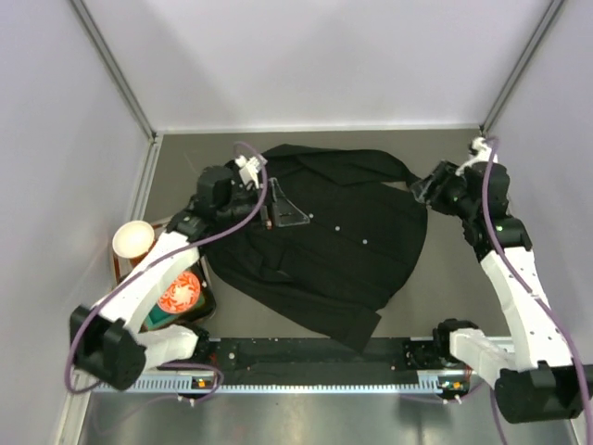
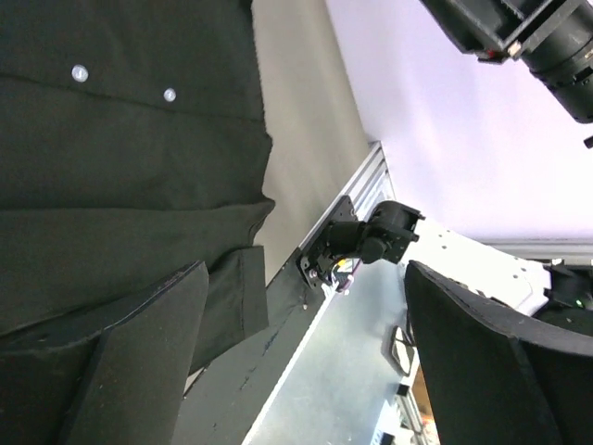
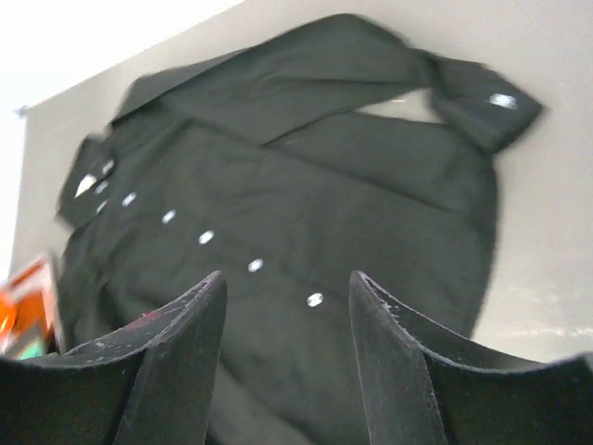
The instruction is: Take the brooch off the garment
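The garment [image 1: 324,246], a black button-up shirt, lies spread on the grey-beige table. My left gripper [image 1: 285,211] hovers over its upper left part near the collar, open and empty. In the left wrist view [image 2: 306,278] the jaws stand wide apart, with the shirt's front and two pale buttons [image 2: 80,72] to the left. My right gripper [image 1: 424,185] hangs at the shirt's upper right edge, open and empty. In the right wrist view [image 3: 287,278] the shirt [image 3: 306,185] and its row of buttons [image 3: 255,265] lie beyond the fingers. I cannot make out the brooch in any view.
A paper cup [image 1: 132,239] stands at the left. Below it a round orange disc with a white pattern [image 1: 179,294] lies on a dark box, and its orange edge shows in the right wrist view [image 3: 23,311]. A black rail [image 1: 315,357] runs along the near edge. Walls enclose the table.
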{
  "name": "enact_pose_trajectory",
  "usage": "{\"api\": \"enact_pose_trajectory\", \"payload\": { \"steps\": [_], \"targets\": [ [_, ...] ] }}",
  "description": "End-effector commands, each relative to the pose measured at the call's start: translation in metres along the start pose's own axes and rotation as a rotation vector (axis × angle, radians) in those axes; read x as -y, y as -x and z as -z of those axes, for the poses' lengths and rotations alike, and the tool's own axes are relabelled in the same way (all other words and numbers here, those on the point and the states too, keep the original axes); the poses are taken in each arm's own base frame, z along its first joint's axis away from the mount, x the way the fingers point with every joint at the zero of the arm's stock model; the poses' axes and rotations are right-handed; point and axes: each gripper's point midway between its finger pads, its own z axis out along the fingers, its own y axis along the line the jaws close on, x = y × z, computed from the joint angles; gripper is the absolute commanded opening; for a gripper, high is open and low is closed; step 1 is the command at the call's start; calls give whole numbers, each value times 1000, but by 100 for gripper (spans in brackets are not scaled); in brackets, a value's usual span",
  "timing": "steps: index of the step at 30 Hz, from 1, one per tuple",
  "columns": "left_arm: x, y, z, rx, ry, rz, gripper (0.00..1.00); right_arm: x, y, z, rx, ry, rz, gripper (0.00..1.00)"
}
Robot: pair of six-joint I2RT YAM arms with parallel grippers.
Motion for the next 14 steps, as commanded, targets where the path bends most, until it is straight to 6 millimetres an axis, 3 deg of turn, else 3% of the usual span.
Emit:
{"api": "enact_pose_trajectory", "payload": {
  "steps": [1,2,3,4,6,10,12,14],
  "targets": [
    [47,10,53,186,16,-140,92,-56,7,79,-21,114,166,57],
    [62,14,66,230,7,-172,92,-58,2,91,-44,130,156,61],
    [65,20,77,289,41,-191,93,-68,3,105,-44,182,153,75],
    [80,16,99,350,38,-217,93,-69,2,115,-43,192,150,98],
    [102,19,136,507,27,-266,97,-66,-6,141,-49,206,159,99],
    [117,14,186,695,47,-299,98,-62,-16,171,-19,249,193,99],
    [119,13,200,747,65,-290,98,-66,-25,185,2,327,212,99],
    [121,13,213,800,80,-283,98,-61,-22,190,33,304,209,99]
  ]
}}
